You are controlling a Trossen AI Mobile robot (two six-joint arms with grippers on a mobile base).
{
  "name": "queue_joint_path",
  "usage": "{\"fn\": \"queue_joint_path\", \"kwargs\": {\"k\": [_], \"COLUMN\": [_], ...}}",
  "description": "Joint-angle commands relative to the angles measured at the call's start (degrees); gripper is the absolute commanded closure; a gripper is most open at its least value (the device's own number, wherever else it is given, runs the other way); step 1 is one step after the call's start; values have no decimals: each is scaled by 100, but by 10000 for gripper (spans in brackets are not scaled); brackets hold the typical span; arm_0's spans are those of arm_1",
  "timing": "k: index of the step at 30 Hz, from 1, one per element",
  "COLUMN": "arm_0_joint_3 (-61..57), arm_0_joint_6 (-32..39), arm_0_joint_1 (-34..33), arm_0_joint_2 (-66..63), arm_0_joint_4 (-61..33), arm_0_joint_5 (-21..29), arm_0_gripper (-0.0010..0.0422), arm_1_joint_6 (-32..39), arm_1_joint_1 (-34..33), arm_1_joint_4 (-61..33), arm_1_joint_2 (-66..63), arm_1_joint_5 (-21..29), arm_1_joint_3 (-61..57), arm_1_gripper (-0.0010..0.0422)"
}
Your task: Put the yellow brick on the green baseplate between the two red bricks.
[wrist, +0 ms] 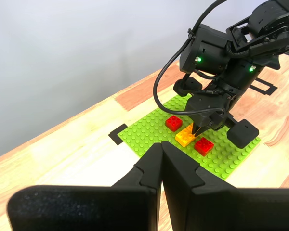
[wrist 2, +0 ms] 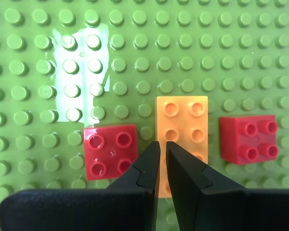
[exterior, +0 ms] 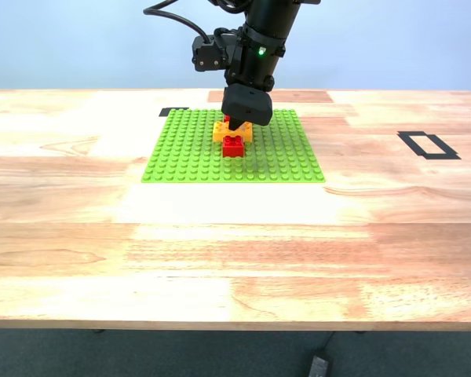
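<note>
1. Hovering right over the yellow brick (wrist 2: 181, 126), my second gripper (wrist 2: 163, 159) has its jaws nearly together with only a slit between them, and nothing sits in that slit. In the second wrist view the tips overlap the brick's near end from above; whether they press on it I cannot tell.

2. Parked well away from the green baseplate (exterior: 188, 149), my first gripper (wrist: 162, 159) has its jaws closed on nothing and simply looks across the table (exterior: 235, 259) at the working arm.

3. Now the brick itself: it lies flat, studs up, near the middle of the baseplate, toward the plate's far edge in the exterior view. One red brick (wrist 2: 111, 150) flanks one long side, the other red brick (wrist 2: 248, 139) the other long side, each a stud column or so apart from it.

4. Its long axis runs across the line joining the two reds, so its short ends point out of the gap. Its sides look square to the stud rows, which suggests it is seated in the grid and not just resting askew.

5. My read: narrowed jaws over the top suit a push-down to seat the studs, and the placement looks essentially made.
</note>
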Motion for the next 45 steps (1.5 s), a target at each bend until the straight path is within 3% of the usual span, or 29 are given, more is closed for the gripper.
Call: {"fn": "queue_joint_path", "kwargs": {"k": [1, 45], "arm_0_joint_3": [2, 2], "arm_0_joint_6": [-2, 0], "arm_0_joint_1": [0, 0], "arm_0_joint_2": [0, -33], "arm_0_joint_4": [26, 4], "arm_0_joint_5": [4, 4], "arm_0_gripper": [412, 412], "arm_1_joint_6": [-11, 61], "arm_1_joint_1": [0, -273], "arm_1_joint_4": [133, 1292], "arm_1_joint_2": [4, 7], "arm_1_joint_5": [13, -140], "arm_1_joint_3": [4, -800], "arm_1_gripper": [394, 396]}}
